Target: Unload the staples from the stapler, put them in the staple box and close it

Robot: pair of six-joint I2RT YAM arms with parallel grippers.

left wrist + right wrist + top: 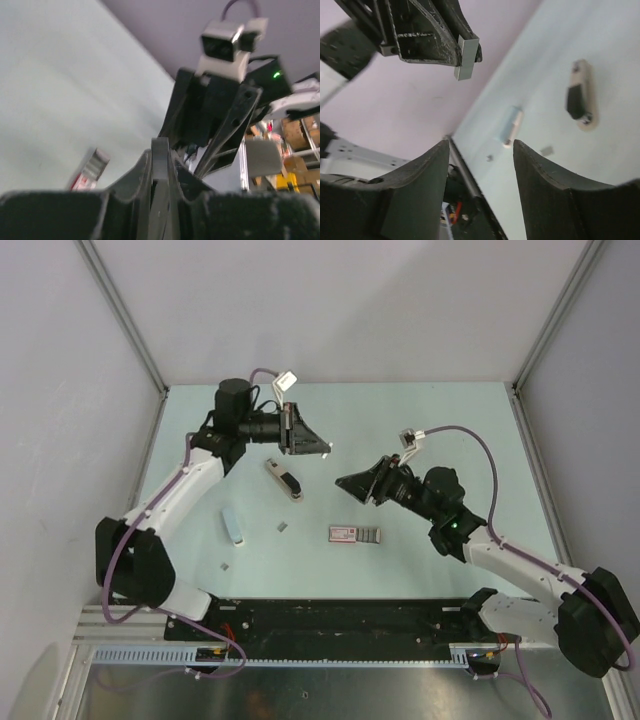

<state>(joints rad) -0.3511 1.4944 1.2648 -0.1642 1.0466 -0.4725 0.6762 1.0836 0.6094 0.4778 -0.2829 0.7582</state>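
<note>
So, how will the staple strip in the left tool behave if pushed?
The staple strip looks thin and smooth, so it may slip. Part of it sticks out of the left tool, so a push could twist it. A loose grey piece suggests such strips break easily.

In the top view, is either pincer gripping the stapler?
No, the stapler lies on the table apart from the open, empty right pincer; the left pincer holds only a small gray strip.
</note>
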